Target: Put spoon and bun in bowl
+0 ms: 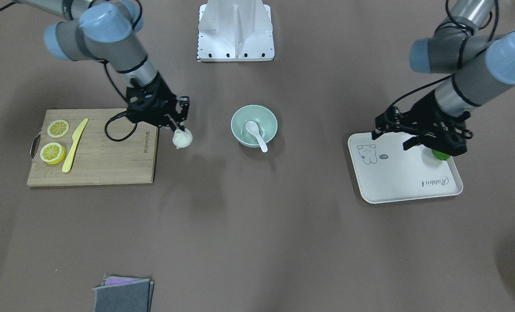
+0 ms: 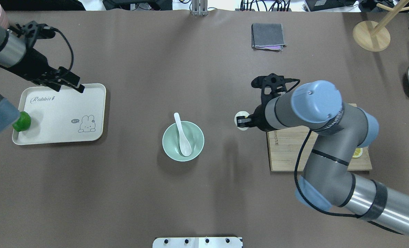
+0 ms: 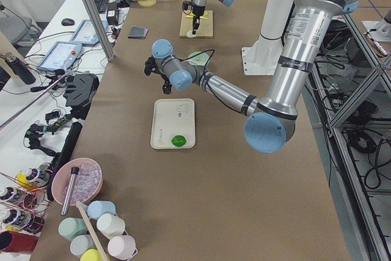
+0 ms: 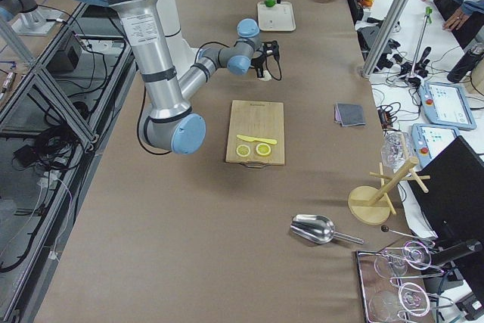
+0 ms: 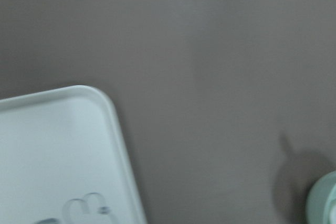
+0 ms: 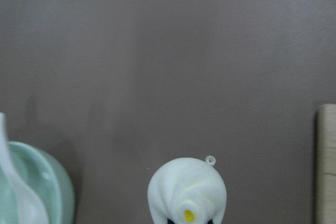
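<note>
The white pleated bun (image 1: 182,138) hangs in my right gripper (image 1: 180,132), which is shut on it just off the cutting board's corner, to the side of the bowl. The bun also shows in the right wrist view (image 6: 187,192) and partly in the overhead view (image 2: 239,126). The pale mint bowl (image 1: 236,125) stands at the table's middle with the white spoon (image 1: 255,132) lying in it, handle over the rim. Bowl (image 2: 167,139) and spoon (image 2: 182,137) show from overhead too. My left gripper (image 1: 392,138) hovers over the cream tray (image 1: 396,182), open and empty.
A wooden cutting board (image 1: 101,160) holds two lemon slices (image 1: 58,128) and a yellow knife (image 1: 74,145). A green object (image 1: 440,154) sits on the tray. A folded grey cloth (image 1: 123,294) lies near the table's edge. The robot's base (image 1: 236,32) stands behind the bowl.
</note>
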`<control>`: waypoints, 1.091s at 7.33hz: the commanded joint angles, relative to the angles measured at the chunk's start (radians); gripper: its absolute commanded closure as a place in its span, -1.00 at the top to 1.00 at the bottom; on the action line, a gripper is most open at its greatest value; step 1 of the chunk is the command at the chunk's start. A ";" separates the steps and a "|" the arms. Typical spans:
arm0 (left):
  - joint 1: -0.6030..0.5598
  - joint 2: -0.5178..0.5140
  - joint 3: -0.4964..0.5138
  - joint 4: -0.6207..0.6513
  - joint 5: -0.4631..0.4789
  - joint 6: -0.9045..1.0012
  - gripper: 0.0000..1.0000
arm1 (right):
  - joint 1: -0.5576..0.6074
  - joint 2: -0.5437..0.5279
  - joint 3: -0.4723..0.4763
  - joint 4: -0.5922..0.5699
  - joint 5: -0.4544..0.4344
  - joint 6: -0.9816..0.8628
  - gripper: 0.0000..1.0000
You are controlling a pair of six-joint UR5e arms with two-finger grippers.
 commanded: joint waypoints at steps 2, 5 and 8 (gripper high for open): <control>-0.075 0.064 0.028 0.005 -0.018 0.164 0.96 | -0.203 0.206 -0.017 -0.132 -0.207 0.146 -1.00; -0.075 0.069 0.022 0.000 -0.019 0.160 0.96 | -0.200 0.276 -0.146 -0.116 -0.230 0.144 0.99; -0.137 0.101 0.052 0.008 0.002 0.240 0.96 | -0.108 0.168 -0.073 -0.129 -0.122 0.126 1.00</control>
